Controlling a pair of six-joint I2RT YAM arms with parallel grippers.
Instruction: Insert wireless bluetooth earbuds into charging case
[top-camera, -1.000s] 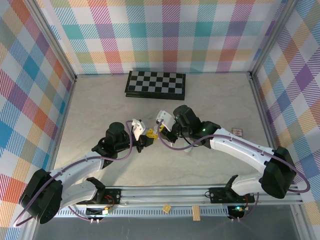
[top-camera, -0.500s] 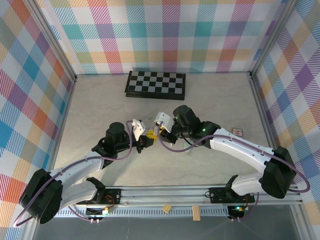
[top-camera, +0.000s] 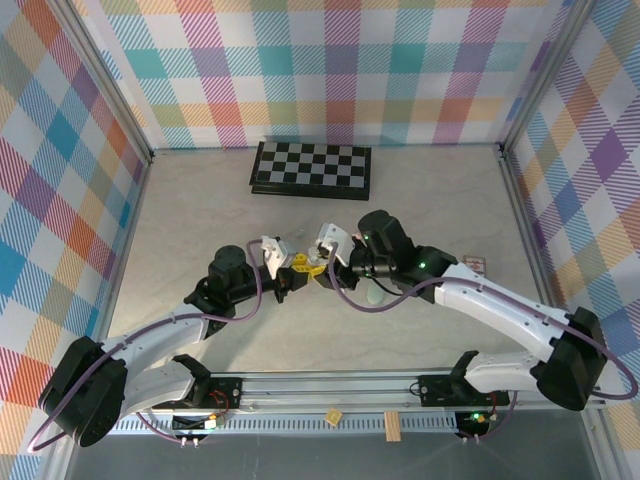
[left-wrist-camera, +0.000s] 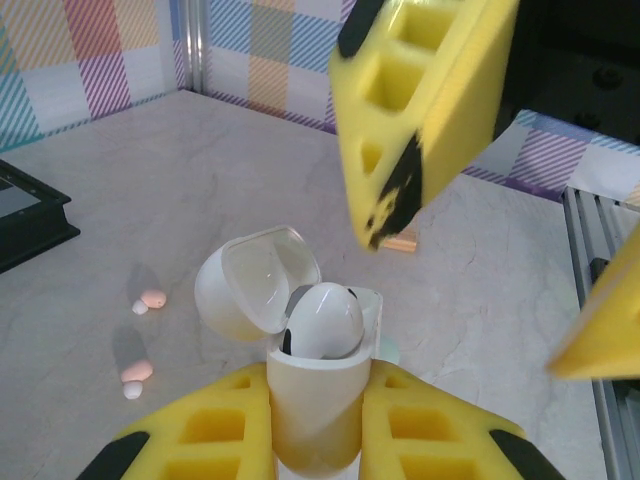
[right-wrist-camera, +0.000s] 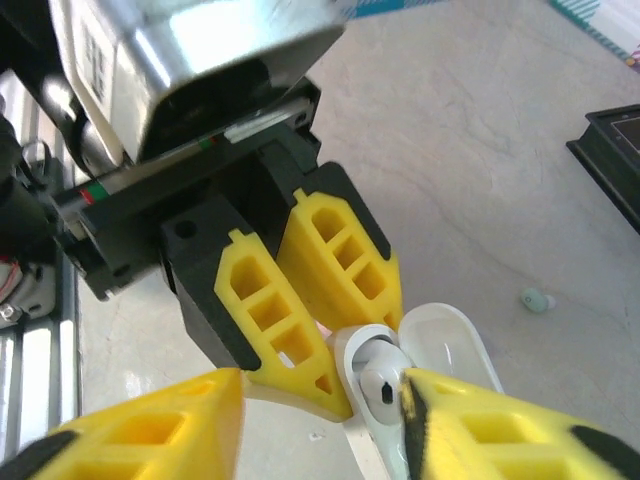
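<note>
My left gripper (left-wrist-camera: 312, 425) is shut on a white charging case (left-wrist-camera: 310, 395) and holds it upright above the table, lid (left-wrist-camera: 258, 280) swung open. A white earbud (left-wrist-camera: 325, 320) sits in the case, its rounded head above the rim. My right gripper (right-wrist-camera: 320, 425) is open right at the case (right-wrist-camera: 372, 350); both fingers stand clear of the earbud (right-wrist-camera: 380, 388). The two grippers meet mid-table, left gripper (top-camera: 293, 267) facing right gripper (top-camera: 320, 262). Two pink earbuds (left-wrist-camera: 152, 298) (left-wrist-camera: 136, 371) and a pale green one (right-wrist-camera: 537, 299) lie loose on the table.
A folded chessboard (top-camera: 310, 167) lies at the back of the table. A pale green rounded object (top-camera: 375, 297) rests under the right arm, and a small card (top-camera: 475, 264) lies to the right. A wooden block (top-camera: 395, 425) sits on the front rail.
My right gripper has opened and its arm has shifted a little to the right. The left gripper still holds the case in about the same place.
</note>
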